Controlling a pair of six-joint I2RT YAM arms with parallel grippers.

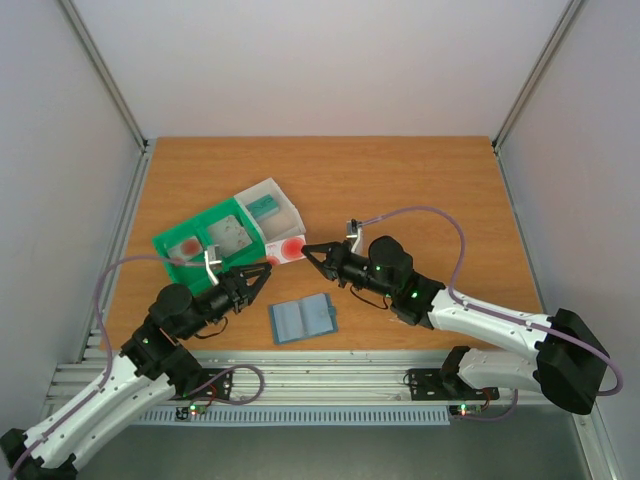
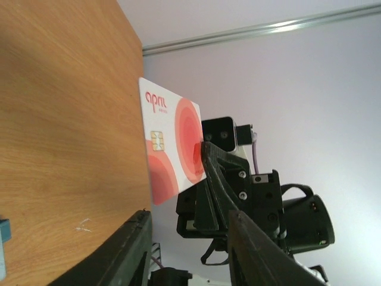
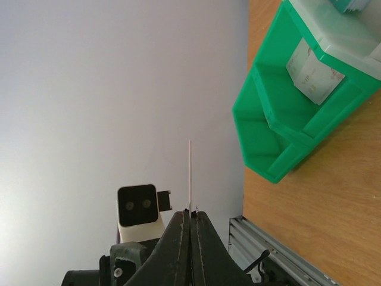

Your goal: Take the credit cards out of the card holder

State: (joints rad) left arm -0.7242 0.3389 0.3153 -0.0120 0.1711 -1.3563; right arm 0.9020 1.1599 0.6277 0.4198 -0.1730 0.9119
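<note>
Starting on the left, your left jaws stand partly open and grip nothing. The green tray [image 3: 280,158] sits just beside them, on the side away from the arm bases. Just ahead of their tips is a credit card [image 2: 172,143], white with red circles and a chip. It is held up over the desk [image 1: 420,190], outside the card holder [image 1: 303,319]. Your right jaws are pinched tight on that card's edge, so from their own camera it shows only as a thin line rising from the tips. The card holder lies open and flat on the desk, on the near side of both sets of jaws and between them, and neither touches it.
</note>
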